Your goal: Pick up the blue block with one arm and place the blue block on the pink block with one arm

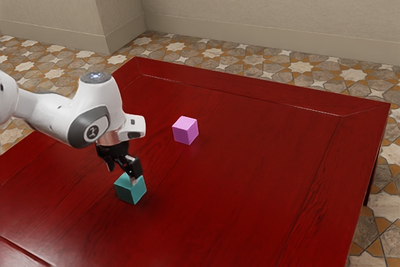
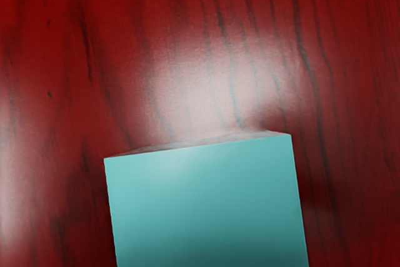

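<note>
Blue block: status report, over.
Claw right over blue block. Pink block sits apart on table. Nothing between them.

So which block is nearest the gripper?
The teal block, directly under the gripper; the pink block sits apart, farther back.

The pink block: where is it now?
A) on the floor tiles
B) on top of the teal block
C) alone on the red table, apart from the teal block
C: the pink block sits alone on the red table, and the teal block lies apart from it under the pincer.
</note>
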